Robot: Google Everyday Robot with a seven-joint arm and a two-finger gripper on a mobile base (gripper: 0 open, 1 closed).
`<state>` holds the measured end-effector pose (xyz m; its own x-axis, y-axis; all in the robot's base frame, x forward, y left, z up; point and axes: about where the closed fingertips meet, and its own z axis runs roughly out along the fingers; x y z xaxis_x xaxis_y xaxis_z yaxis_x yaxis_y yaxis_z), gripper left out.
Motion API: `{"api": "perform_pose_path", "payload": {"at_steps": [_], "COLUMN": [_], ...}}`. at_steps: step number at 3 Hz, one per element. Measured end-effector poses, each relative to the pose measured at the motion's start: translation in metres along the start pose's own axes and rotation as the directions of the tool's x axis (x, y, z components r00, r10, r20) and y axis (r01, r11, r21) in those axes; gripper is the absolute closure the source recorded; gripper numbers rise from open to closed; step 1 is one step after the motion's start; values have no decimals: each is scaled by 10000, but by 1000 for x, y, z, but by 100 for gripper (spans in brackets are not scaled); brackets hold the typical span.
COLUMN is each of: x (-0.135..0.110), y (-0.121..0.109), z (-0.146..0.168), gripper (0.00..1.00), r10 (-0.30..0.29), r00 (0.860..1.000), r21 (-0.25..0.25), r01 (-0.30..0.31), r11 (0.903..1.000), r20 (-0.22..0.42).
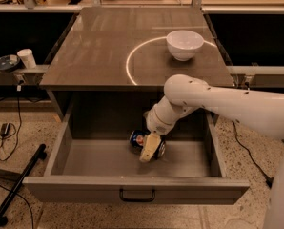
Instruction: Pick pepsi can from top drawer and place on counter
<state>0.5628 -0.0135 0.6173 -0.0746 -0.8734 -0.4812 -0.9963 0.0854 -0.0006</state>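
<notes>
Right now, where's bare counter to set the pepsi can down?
Free on the counter: left half, left edge to pale arc, and the front inside the arc. Crowded: back right, by the white bowl. The gripper is in the top drawer at the pepsi can.

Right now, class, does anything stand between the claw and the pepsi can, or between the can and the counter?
Nothing visible does. The claw is down in the open top drawer, right at the pepsi can. Up on the counter only a white bowl stands, toward the back on the arc, with bare surface nearer the front.
</notes>
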Motion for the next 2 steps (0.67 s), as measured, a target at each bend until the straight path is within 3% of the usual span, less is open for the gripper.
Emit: {"api": "perform_pose_path", "payload": {"at_steps": [1, 2], "x": [0, 0], "y": [0, 0], "z": [0, 0], "gripper": [0, 19], "r10": [0, 0], "r00": [10000, 10000], "r21": [-1, -1], "r01": [0, 0], "r11": [10000, 10000], "r20": [0, 0]}}
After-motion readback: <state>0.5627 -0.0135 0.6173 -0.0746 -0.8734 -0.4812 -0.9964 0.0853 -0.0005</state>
